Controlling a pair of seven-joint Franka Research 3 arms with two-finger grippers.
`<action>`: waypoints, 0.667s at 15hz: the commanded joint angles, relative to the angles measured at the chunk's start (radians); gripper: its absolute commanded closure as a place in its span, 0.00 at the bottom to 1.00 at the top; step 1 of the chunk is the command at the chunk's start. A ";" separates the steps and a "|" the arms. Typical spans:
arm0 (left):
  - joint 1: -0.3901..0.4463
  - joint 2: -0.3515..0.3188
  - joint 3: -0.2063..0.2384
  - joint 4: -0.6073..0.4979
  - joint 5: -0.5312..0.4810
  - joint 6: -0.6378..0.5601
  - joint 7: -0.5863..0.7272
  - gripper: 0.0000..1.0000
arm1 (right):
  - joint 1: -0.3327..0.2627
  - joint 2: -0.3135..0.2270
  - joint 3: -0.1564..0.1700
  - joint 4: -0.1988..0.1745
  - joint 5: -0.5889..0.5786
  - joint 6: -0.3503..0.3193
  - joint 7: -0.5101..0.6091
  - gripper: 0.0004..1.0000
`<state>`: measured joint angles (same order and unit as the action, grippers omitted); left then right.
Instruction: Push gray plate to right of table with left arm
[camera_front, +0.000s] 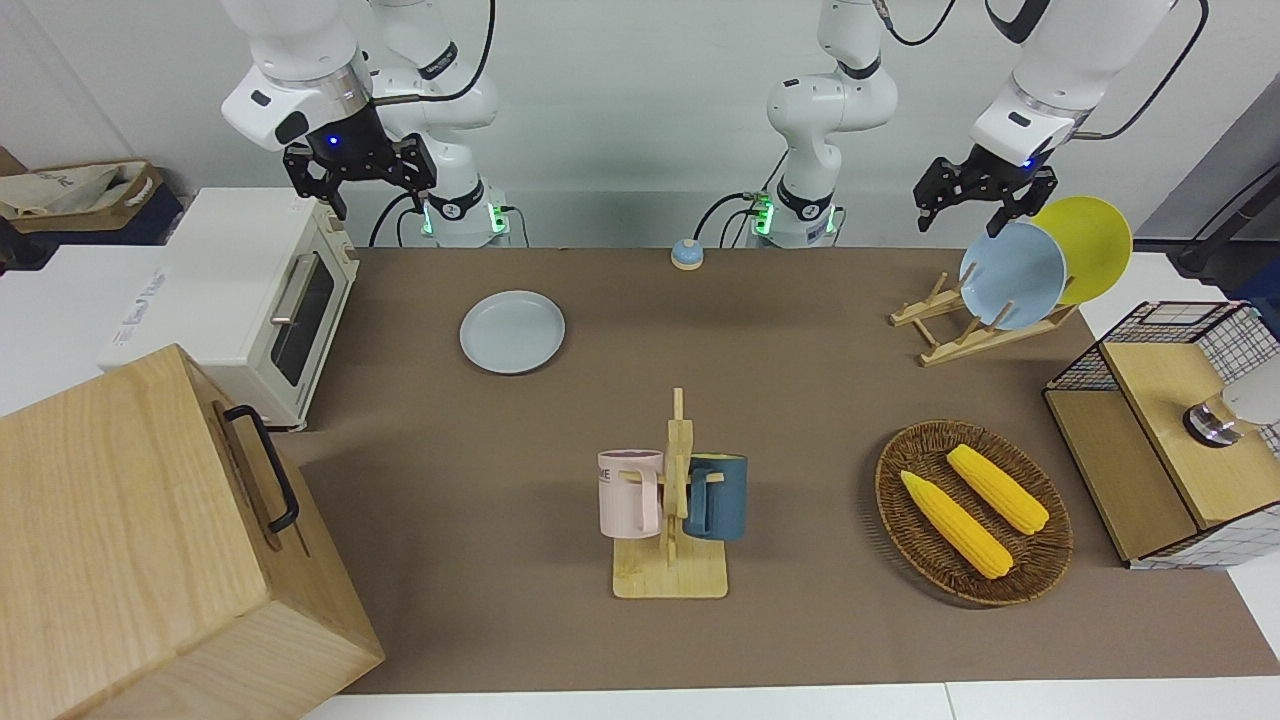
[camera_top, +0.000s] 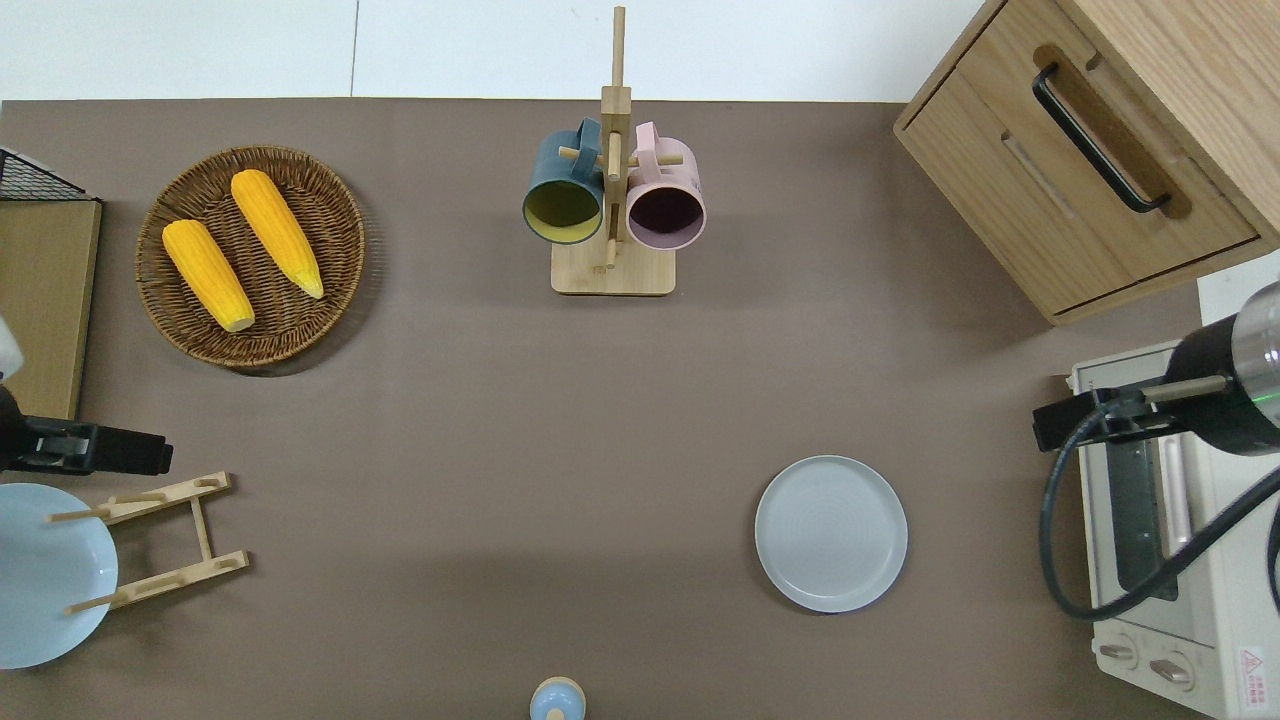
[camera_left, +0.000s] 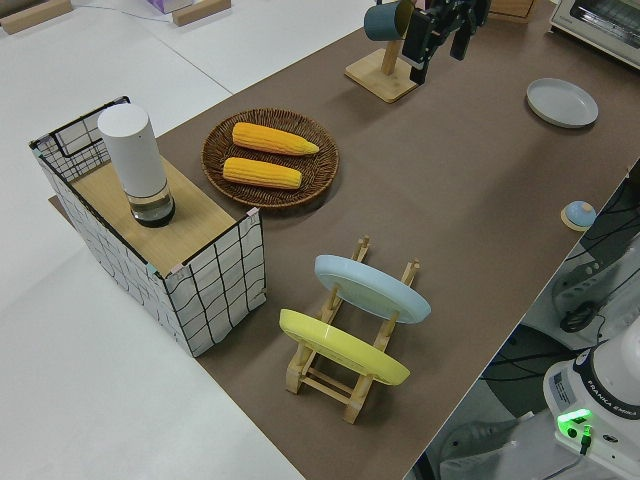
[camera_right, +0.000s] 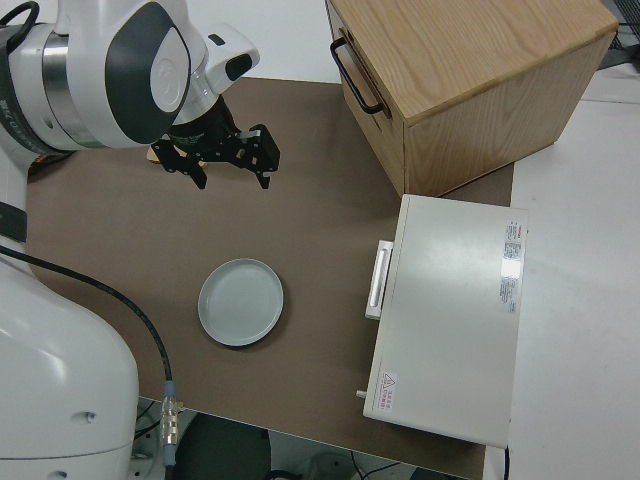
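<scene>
The gray plate (camera_top: 831, 533) is round and smooth, with a low rim. It lies flat on the brown mat of the desk (camera_top: 480, 420), toward the right arm's end, near the white toaster oven (camera_top: 1175, 540) and nearer to the robots than the mug rack (camera_top: 613, 200). Nothing is on the plate and nothing touches it.

The left end effector (camera_front: 985, 195) hangs in the air at the left arm's end of the desk, close to the dish rack (camera_front: 975, 325). Its black fingers look spread apart, with nothing between them. The right end effector (camera_front: 360, 170) is parked; its fingers look apart too, and empty.

The dish rack is made of thin wooden sticks. A sky-blue plate (camera_front: 1012, 275) and a yellow plate (camera_front: 1088, 245) stand tilted in it. The round basket (camera_top: 250, 255) is brown and woven, and two bumpy yellow corn cobs (camera_top: 240, 250) lie in it side by side. The wooden mug rack holds a dark blue mug (camera_top: 565, 190) and a pink mug (camera_top: 665, 195), one on each side. A wire box (camera_left: 160, 240) with a wooden top carries a white cylinder (camera_left: 135, 165). A big wooden cabinet (camera_top: 1090, 150) with a black handle sits at the right arm's end, farther from the robots than the oven. A small blue knob-shaped thing (camera_top: 557, 700) sits at the desk edge nearest the robots.
</scene>
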<state>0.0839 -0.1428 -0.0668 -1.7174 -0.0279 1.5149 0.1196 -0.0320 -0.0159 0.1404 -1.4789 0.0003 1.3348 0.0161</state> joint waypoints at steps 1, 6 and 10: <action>-0.010 -0.001 0.005 -0.004 0.002 0.014 -0.121 0.00 | -0.019 -0.002 0.016 0.009 0.004 -0.016 0.012 0.02; -0.001 -0.003 0.008 0.001 0.003 0.014 -0.118 0.00 | -0.020 -0.002 0.016 0.009 0.004 -0.016 0.012 0.02; -0.001 -0.003 0.010 0.001 0.008 0.018 -0.060 0.00 | -0.020 -0.002 0.016 0.009 0.004 -0.016 0.013 0.02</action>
<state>0.0846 -0.1429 -0.0607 -1.7169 -0.0265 1.5188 0.0200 -0.0320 -0.0159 0.1404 -1.4789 0.0003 1.3348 0.0161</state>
